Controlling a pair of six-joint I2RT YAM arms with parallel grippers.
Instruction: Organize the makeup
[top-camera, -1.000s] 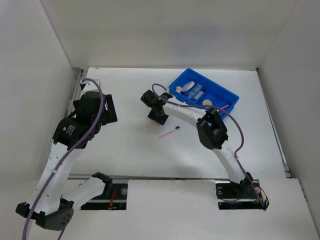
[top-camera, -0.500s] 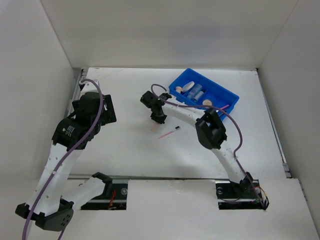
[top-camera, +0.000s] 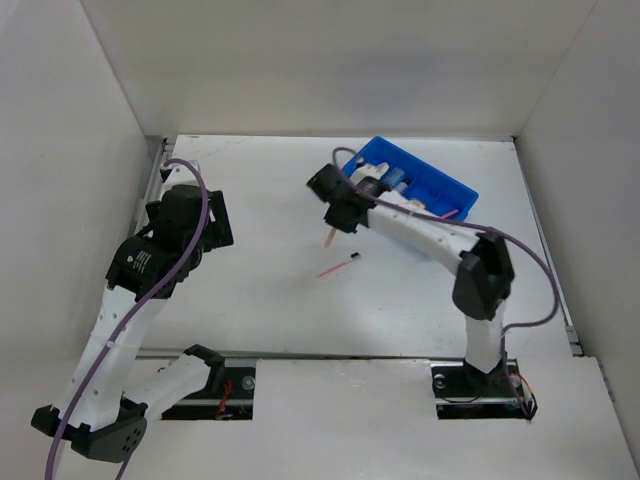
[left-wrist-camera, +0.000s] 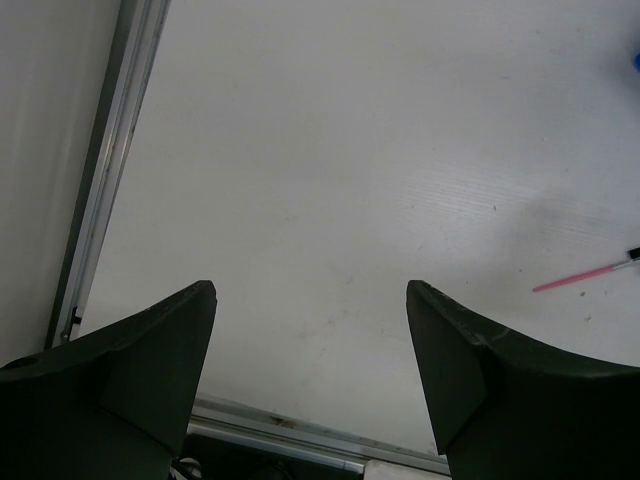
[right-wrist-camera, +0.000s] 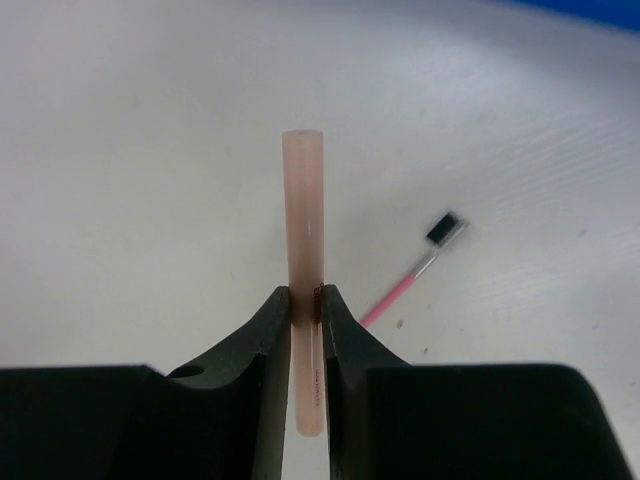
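So the right gripper (right-wrist-camera: 305, 296) is pinching the pink stick (right-wrist-camera: 304, 215) around its middle, jaws tight on it so about half of it is poking out front, I'm guessing so it can drop lengthwise into the blue bin (top-camera: 440, 172) just behind the wrist. That arm is stretching long across the table (top-camera: 250, 300), wrist hanging near the loose thin pencil (top-camera: 338, 267). The left gripper (left-wrist-camera: 310, 295) is hovering wide open and empty off to the side, and the bin's contents are honestly too small to call.
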